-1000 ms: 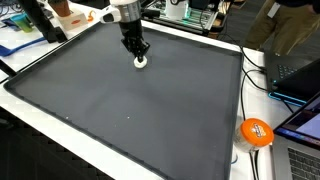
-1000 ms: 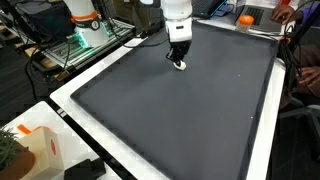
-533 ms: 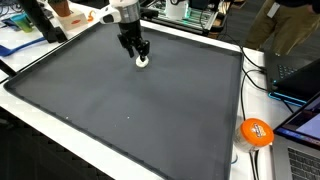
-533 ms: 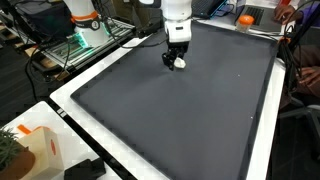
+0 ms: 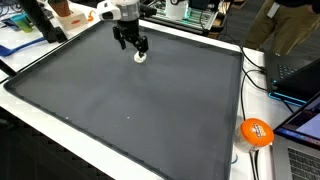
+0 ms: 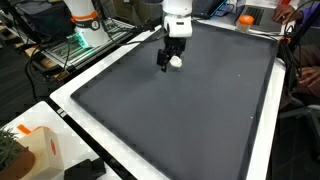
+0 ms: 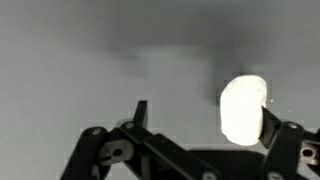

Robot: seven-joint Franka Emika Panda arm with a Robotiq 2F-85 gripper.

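Claw (image 5: pixel 133 47) hung just over the dark worktop (image 5: pixel 150 115), jaws spread wide apart, with a little white lump (image 5: pixel 140 56) stuck to one finger, not gripped.

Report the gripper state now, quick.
Gripper: open, holding nothing; small white rounded object hangs stuck to one of its fingers.

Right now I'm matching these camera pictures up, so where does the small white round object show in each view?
In an exterior view: the small white round object lies top centre, just below the claw.
In an exterior view: the object lies top centre, at the claw's tips.
Wrist view: the object is right of centre, beside the finger at the picture's right.
Shared landmark: the dark grey mat under it.
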